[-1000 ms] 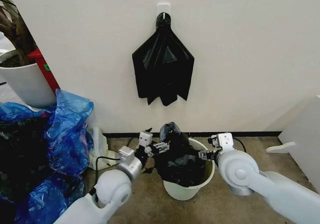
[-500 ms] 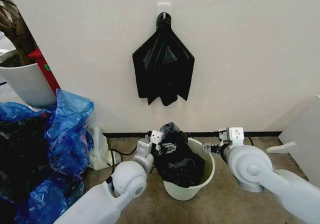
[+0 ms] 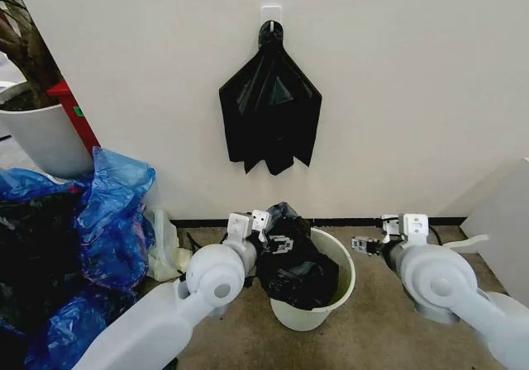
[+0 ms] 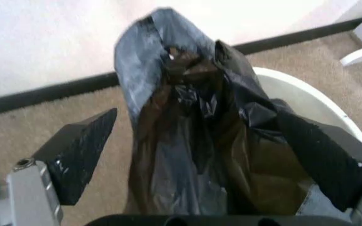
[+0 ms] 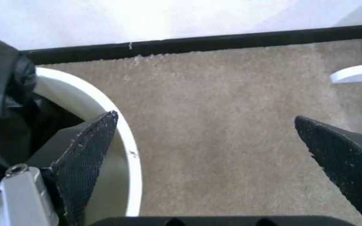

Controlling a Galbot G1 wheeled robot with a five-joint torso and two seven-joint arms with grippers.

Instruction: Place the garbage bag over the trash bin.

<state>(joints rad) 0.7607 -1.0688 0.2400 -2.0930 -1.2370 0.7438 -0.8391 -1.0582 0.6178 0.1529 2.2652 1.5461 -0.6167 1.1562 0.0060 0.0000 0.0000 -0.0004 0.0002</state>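
The white trash bin (image 3: 340, 290) stands on the carpet by the wall. The black garbage bag (image 3: 293, 267) lies crumpled in its left half, with a bunched part rising over the left rim. My left gripper (image 3: 277, 239) is at that bunched part and open; in the left wrist view the bag (image 4: 200, 141) fills the gap of the left gripper (image 4: 197, 117) between its spread fingers (image 4: 80, 153). My right gripper (image 3: 365, 244) hovers just outside the bin's right rim, open and holding nothing. In the right wrist view the right gripper (image 5: 206, 117) has carpet in its gap, with the bin rim (image 5: 127, 141) under one finger.
A second black bag (image 3: 270, 110) hangs from a wall hook above the bin. Blue plastic bags (image 3: 107, 221) pile up at the left beside a white planter (image 3: 45, 139). A white plastic item (image 3: 164, 254) lies left of the bin. White furniture (image 3: 504, 213) stands at the right.
My right gripper has drawn back to the right, out of the bin. My left arm has swung nearer the bin. The bag has stayed about where it was.
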